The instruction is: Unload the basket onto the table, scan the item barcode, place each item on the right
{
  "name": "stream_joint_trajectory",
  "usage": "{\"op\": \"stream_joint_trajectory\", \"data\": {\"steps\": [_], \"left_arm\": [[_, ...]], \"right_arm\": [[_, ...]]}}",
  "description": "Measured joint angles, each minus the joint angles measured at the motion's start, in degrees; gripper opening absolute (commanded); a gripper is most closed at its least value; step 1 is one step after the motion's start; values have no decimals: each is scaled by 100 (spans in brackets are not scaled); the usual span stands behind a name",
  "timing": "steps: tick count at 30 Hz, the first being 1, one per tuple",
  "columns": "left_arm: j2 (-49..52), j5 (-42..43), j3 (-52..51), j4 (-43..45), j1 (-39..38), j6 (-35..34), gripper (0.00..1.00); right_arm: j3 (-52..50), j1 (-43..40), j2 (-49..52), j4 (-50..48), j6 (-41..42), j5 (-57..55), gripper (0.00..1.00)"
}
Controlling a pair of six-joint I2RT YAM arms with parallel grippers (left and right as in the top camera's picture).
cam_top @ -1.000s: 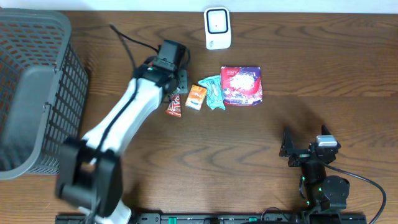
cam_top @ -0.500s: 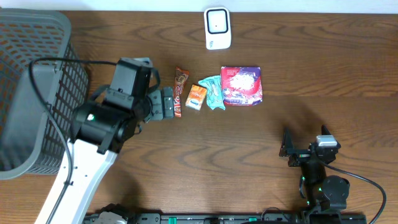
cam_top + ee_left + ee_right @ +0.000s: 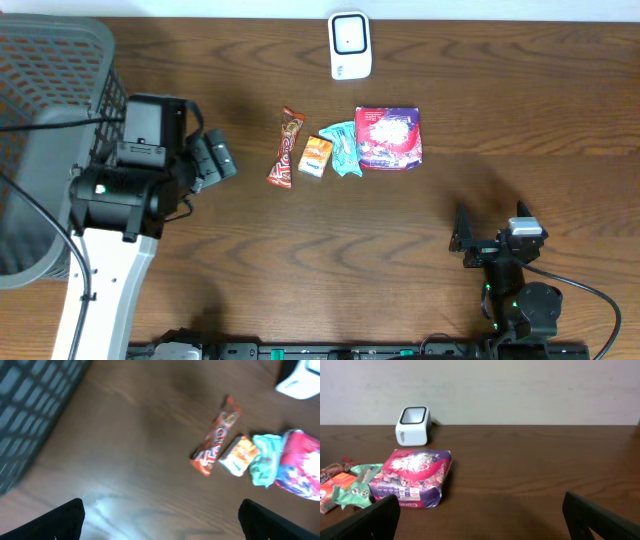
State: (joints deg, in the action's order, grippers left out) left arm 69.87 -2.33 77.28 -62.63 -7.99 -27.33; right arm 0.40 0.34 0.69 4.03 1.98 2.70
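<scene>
A row of items lies on the table in the overhead view: a red-brown candy bar (image 3: 285,148), a small orange box (image 3: 316,156), a teal packet (image 3: 343,148) and a pink-and-purple pack (image 3: 389,137). Behind them, at the far edge, stands the white barcode scanner (image 3: 350,45). My left gripper (image 3: 218,160) hangs open and empty, well left of the candy bar (image 3: 216,435). My right gripper (image 3: 466,240) rests open and empty near the front right, facing the pink pack (image 3: 412,477) and the scanner (image 3: 412,425).
A large grey mesh basket (image 3: 50,130) fills the left end of the table, right beside my left arm. Bare wood lies between the row of items and my right gripper.
My left gripper opened, left the candy bar on the table beside the orange box, and drew back left toward the basket. The right arm has not moved.
</scene>
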Motion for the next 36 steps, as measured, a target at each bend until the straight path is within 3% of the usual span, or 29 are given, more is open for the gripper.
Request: {"op": "stream_joint_trajectory", "data": {"steps": [36], "left_arm": [[0, 2, 0, -109, 35, -118, 98]], "right_arm": [[0, 0, 0, 0, 0, 0, 99]]}}
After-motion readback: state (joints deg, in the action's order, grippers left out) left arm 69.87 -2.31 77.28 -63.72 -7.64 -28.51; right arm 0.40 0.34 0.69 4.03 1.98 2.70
